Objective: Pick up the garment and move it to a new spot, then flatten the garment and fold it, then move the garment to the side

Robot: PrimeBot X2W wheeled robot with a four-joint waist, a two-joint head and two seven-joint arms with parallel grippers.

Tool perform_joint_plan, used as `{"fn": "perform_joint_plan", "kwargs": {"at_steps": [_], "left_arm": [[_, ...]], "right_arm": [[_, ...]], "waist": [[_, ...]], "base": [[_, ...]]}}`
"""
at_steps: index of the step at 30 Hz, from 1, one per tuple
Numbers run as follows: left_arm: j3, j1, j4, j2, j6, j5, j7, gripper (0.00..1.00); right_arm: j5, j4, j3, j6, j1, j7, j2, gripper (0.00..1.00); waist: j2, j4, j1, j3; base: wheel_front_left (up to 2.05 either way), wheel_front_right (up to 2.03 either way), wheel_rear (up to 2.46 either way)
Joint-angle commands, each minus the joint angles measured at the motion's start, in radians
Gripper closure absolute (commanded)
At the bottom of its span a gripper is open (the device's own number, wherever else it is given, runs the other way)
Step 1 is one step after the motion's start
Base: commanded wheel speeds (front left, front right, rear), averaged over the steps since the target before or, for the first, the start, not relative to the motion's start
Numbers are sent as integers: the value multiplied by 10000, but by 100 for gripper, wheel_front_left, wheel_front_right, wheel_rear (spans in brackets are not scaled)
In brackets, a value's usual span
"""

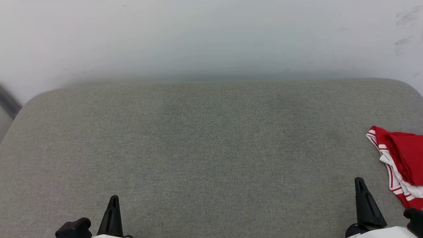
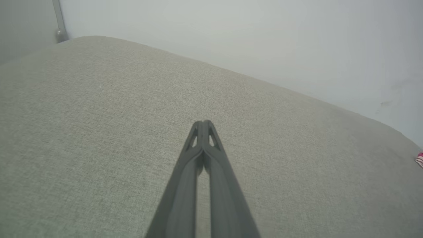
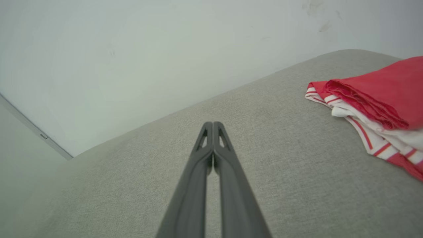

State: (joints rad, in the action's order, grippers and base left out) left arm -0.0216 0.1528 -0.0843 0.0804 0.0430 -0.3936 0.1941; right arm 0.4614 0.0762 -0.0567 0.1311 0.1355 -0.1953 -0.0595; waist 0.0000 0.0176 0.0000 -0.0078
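Note:
The garment (image 1: 401,162), red with white parts and red-and-white striped trim, lies bunched at the right edge of the grey cushion (image 1: 211,148). The right wrist view has the garment (image 3: 373,99) off to the upper right, folded over on itself. A sliver of the garment (image 2: 420,159) peeks in at the right edge of the left wrist view. My left gripper (image 1: 114,199) sits at the lower left, shut and empty; its fingertips (image 2: 204,123) meet. My right gripper (image 1: 358,181) is shut and empty, a short way left of the garment; its fingertips (image 3: 213,124) touch.
A pale wall (image 1: 211,36) runs behind the cushion's far edge. A grey bar (image 1: 8,100) stands at the far left by the cushion's corner. The cushion's rounded corners fall away at the left and right.

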Motion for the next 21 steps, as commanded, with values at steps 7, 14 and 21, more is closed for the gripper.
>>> {"fn": "perform_joint_plan", "kwargs": {"at_steps": [7,14,21], "left_arm": [[113,-506,-98,81,-260,-1525,-284,100],[177,-741,-255,94,-418,-2705,-524,100],[244,-948,-383,98,-562,-3789,-754,100]], "right_arm": [[1464,80,21,-1,-527,272,-147,100],[2584,244,31,-2,-737,508,-178,100],[3615,391,31,-2,-930,736,-201,100]], "waist": [[0,-12,0,7],[0,-23,0,14],[0,-34,0,22]], "base": [[0,0,0],[0,0,0],[0,0,0]]}}
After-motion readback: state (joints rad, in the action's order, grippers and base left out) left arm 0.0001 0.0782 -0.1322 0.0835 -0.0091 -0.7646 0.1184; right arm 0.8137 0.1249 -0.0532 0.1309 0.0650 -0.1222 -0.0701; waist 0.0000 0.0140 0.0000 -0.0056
